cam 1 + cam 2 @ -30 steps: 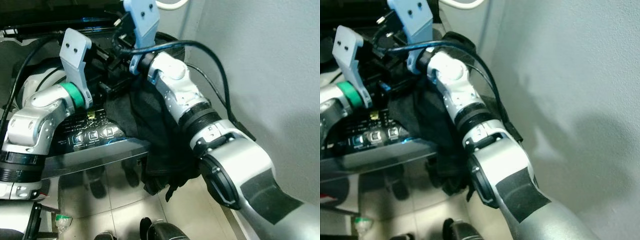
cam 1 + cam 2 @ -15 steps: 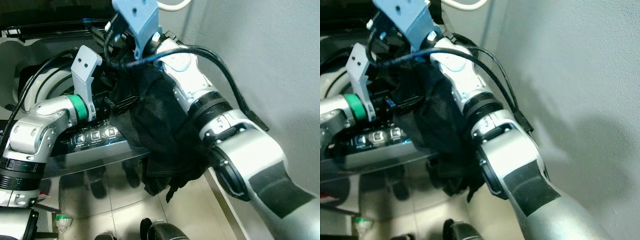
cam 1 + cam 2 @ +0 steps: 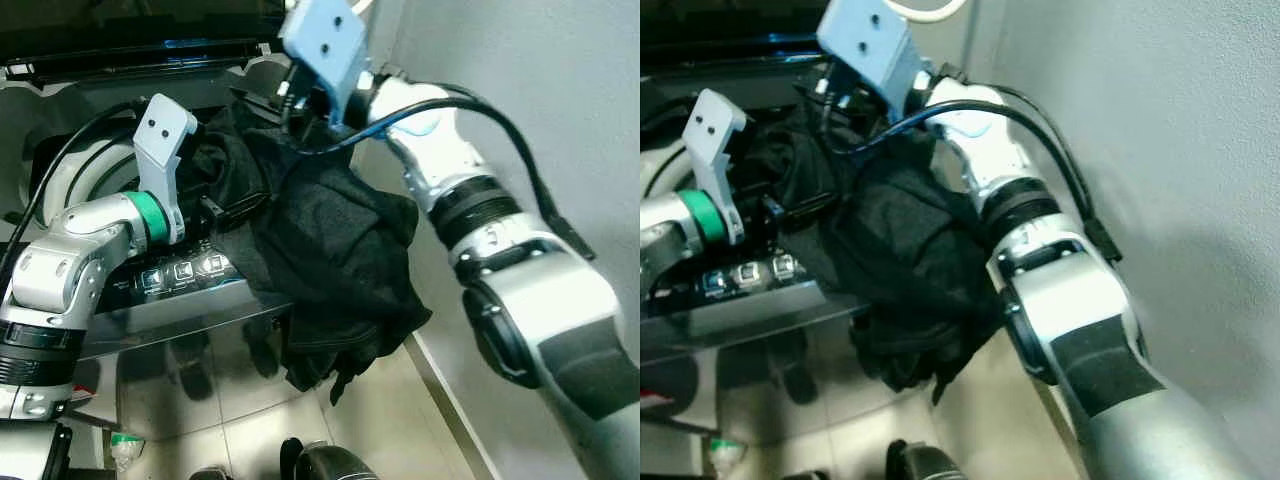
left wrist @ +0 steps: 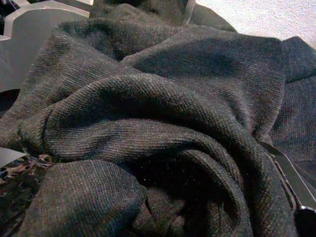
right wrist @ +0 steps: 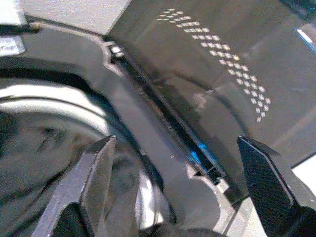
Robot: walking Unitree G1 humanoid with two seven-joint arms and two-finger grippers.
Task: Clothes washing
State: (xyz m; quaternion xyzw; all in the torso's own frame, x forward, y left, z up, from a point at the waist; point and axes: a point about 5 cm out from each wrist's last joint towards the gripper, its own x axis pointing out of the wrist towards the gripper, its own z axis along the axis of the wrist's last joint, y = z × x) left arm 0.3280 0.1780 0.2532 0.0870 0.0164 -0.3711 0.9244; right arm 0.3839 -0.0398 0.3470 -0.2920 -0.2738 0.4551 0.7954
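1. A big dark grey knitted cloth (image 3: 330, 240) lies bunched over the front edge of the top-loading washing machine with the shiny grey top (image 3: 200, 310). One end hangs down toward the pale tiled floor (image 3: 390, 430).
2. The left gripper (image 3: 215, 205) is pushed into the cloth near the lit row of buttons (image 3: 180, 270). Its fingers are apart, with folds of cloth between them.
3. The right gripper (image 5: 177, 173) is up near the machine's round tub (image 5: 54, 123). Its two black fingers (image 5: 94, 173) are spread wide and hold nothing.
4. A plain grey wall (image 3: 540, 90) stands close on the right.
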